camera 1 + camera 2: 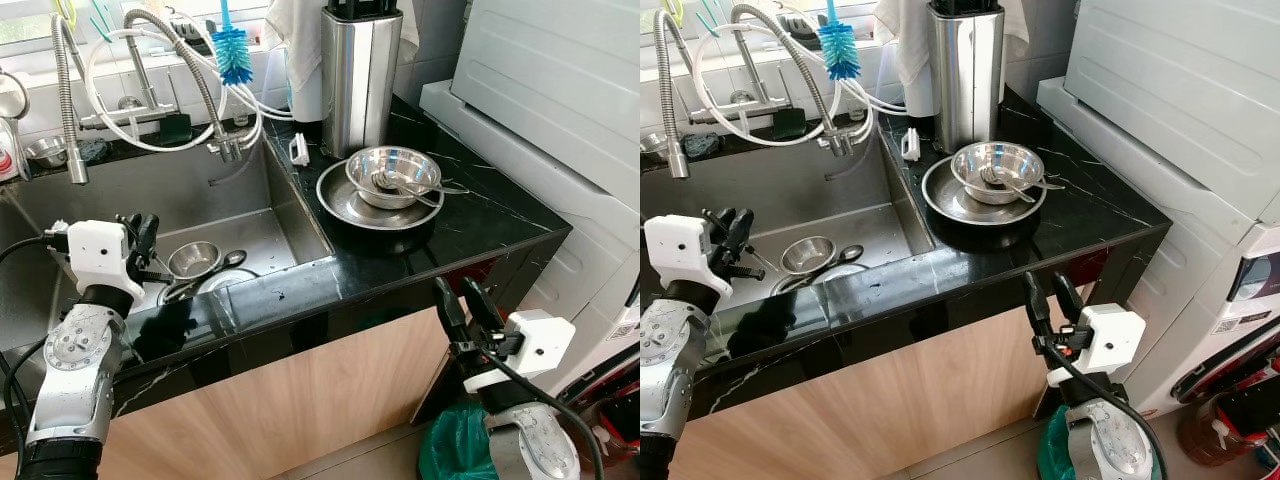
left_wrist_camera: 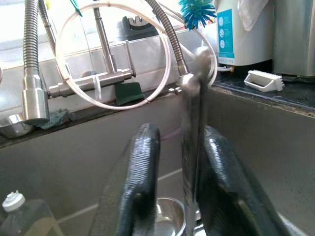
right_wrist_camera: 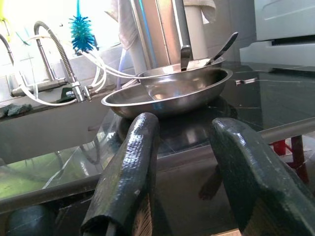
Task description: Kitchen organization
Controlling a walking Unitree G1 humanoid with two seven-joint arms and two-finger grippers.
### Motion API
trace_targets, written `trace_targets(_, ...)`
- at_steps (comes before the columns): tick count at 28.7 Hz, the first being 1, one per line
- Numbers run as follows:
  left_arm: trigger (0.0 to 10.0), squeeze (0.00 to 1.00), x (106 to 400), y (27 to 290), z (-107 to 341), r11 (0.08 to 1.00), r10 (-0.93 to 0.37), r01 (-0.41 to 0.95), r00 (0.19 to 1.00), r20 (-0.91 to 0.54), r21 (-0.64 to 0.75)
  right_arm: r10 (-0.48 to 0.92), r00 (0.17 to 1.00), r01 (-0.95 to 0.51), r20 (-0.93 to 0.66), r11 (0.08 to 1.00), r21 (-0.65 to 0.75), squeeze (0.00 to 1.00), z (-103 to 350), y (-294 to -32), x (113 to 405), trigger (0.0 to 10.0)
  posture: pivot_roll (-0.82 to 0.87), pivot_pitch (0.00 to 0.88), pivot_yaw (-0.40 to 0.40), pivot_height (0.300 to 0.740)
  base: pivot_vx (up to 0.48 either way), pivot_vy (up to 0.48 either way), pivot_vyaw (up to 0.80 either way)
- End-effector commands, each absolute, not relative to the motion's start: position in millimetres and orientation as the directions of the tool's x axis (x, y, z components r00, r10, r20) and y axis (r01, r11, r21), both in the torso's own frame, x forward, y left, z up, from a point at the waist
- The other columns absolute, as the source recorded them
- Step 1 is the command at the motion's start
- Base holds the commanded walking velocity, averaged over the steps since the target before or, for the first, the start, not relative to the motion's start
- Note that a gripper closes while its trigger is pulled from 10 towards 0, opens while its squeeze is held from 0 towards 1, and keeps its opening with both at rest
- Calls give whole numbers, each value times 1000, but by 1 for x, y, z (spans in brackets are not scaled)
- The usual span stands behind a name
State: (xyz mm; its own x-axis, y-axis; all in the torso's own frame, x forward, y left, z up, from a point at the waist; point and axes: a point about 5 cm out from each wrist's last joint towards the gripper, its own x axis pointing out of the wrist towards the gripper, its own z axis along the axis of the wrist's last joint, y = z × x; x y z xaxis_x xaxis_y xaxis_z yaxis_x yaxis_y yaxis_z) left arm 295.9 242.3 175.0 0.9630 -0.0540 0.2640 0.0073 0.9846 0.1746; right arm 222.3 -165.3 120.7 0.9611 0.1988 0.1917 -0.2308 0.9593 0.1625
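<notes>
Left gripper point(image 2: 172, 187) open around one thin steel utensil point(image 2: 191, 147) over the sink point(image 1: 250, 215); right gripper point(image 3: 189, 172) spread. Counter: one shallow steel plate point(image 1: 345, 205), one round steel bowl point(image 1: 395, 165).

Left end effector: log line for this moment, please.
left end effector: over sink, open around utensil | right end effector: open, at counter edge | bowl on plate

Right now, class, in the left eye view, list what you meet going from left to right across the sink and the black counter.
White left claw open around a steel utensil → small steel bowl in the sink → blue bottle brush → tall steel knife block → steel bowl with spoons on a steel plate → right claw.
</notes>
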Motion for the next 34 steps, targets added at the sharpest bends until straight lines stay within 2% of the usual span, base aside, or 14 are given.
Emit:
trace_targets(1, 10000, 1000, 296, 241, 178, 985, -55, 8, 962, 267, 175, 193, 964, -222, 183, 963, 155, 0, 119, -166, 222, 10000, -16, 45, 43, 740, 0, 0, 0)
trace_targets(14, 10000, 1000, 297, 241, 180, 987, -57, 13, 962, 269, 161, 180, 965, -209, 189, 967, 146, 0, 121, -167, 225, 10000, -10, 33, 46, 740, 0, 0, 0)
trace_targets(15, 10000, 0, 297, 241, 181, 987, -56, 12, 961, 271, 162, 167, 966, -195, 195, 972, 131, 0, 124, -170, 226, 10000, -9, 31, 47, 740, 0, 0, 0)
trace_targets(18, 10000, 0, 298, 241, 181, 987, -55, 10, 961, 272, 162, 105, 971, -124, 213, 989, 82, 0, 132, -182, 230, 10000, -10, 27, 48, 740, 0, 0, 0)
trace_targets(20, 10000, 0, 297, 242, 181, 985, -57, 11, 961, 269, 172, 34, 969, -33, 243, 999, -10, 0, 143, -195, 233, 10000, -9, 21, 51, 740, 0, 0, 0)
trace_targets(21, 10000, 0, 296, 242, 181, 984, -59, 11, 962, 268, 175, 27, 964, -2, 264, 995, -95, 0, 151, -201, 234, 10000, -9, 21, 51, 740, 0, 0, 0)
trace_targets(25, 10000, 0, 296, 242, 180, 985, -58, 11, 962, 268, 173, 35, 944, 19, 329, 987, -159, 0, 173, -206, 236, 10000, -11, 16, 51, 740, 0, 0, 0)
trace_targets(29, 10000, 0, 296, 240, 180, 986, -60, 14, 961, 269, 169, 50, 937, 7, 347, 987, -161, 0, 180, -206, 238, 10000, -13, 15, 51, 740, 0, 0, 0)
trace_targets(34, 10000, 0, 297, 235, 180, 987, -67, 25, 961, 269, 157, 209, 927, -170, 311, 974, -149, 0, 178, -197, 246, 10000, -9, 23, 48, 740, 0, 0, 0)
